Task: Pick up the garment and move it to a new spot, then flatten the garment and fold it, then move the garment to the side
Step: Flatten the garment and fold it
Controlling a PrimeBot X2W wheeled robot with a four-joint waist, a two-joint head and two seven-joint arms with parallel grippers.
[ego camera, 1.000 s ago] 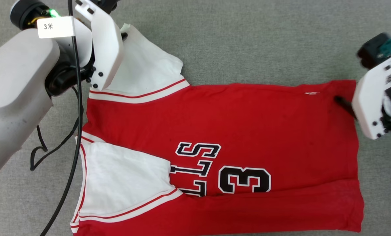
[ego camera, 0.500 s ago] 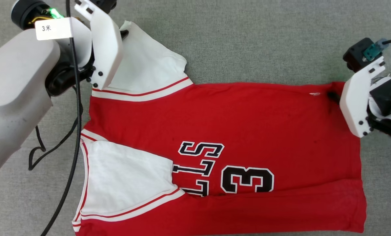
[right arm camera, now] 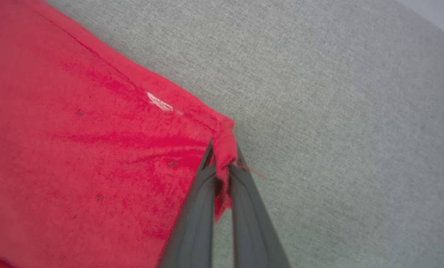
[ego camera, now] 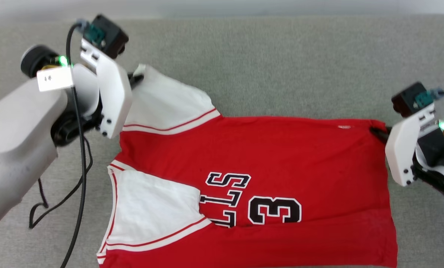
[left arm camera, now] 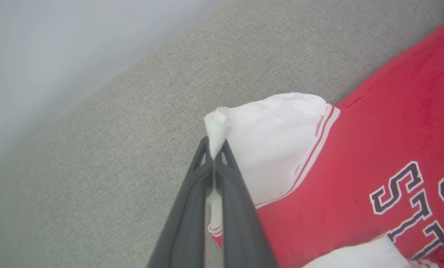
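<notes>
Garment point(ego camera: 281, 156) lies spread on the grey surface point(ego camera: 281, 67), its white sleeve tip point(left arm camera: 215, 124) pinched in the left end effector point(left arm camera: 214, 154) and its far red hem corner point(right arm camera: 225, 134) pinched in the right end effector point(right arm camera: 224, 154).

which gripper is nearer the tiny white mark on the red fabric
Right: the right gripper pinches the garment beside the white mark; the left gripper pinches its far white sleeve.
</notes>
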